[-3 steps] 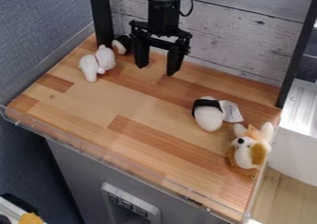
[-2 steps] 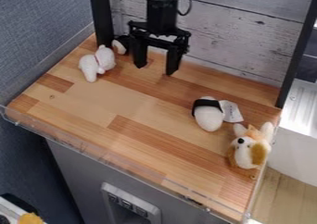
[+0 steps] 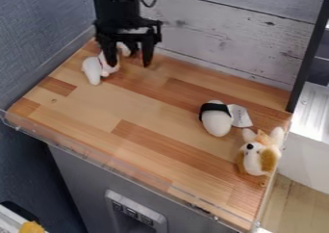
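The black gripper (image 3: pixel 130 63) hangs open over the back left of the wooden table, its two fingers apart. Its left finger is in front of part of a white plush toy (image 3: pixel 93 70) with a red band at the neck. Behind the fingers, partly covered by them, is another small plush with a white part (image 3: pixel 123 49). Whether the gripper touches either toy I cannot tell. Right of the middle lies a white egg-shaped plush (image 3: pixel 217 123) with a black band and a white tag. Near the right edge sits an orange and white dog plush (image 3: pixel 259 155).
The wooden tabletop (image 3: pixel 122 107) has a clear plastic strip (image 3: pixel 109 164) along its front edge. A whitewashed plank wall (image 3: pixel 225 34) stands behind it, with a black post (image 3: pixel 308 58) at the back right corner. A blue-grey wall is on the left.
The gripper has moved left, from above the back middle to in front of the back-left plush toys, with its fingers still apart. The toys have stayed in place.
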Controlling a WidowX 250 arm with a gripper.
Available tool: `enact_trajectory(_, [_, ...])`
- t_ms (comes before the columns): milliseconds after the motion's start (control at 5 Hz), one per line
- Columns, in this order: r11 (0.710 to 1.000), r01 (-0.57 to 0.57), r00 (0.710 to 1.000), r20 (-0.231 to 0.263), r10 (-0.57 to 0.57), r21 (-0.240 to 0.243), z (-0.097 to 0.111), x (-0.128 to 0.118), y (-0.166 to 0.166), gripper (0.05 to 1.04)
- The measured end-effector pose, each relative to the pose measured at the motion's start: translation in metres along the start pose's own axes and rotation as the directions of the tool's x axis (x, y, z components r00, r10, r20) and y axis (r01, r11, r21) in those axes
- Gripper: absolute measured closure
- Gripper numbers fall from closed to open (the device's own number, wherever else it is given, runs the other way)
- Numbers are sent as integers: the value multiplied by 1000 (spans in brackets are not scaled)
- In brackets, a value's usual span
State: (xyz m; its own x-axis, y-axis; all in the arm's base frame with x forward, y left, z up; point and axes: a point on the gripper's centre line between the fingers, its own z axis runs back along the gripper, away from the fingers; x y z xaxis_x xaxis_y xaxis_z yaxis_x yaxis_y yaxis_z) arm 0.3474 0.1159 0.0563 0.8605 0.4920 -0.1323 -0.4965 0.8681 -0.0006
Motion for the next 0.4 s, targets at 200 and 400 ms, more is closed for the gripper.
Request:
enact_trajectory(200, [984, -175, 985, 2, 175, -14, -2, 8, 19, 88])
enact_trajectory(400, [970, -244, 970, -7, 244, -22, -11, 21, 31, 85])
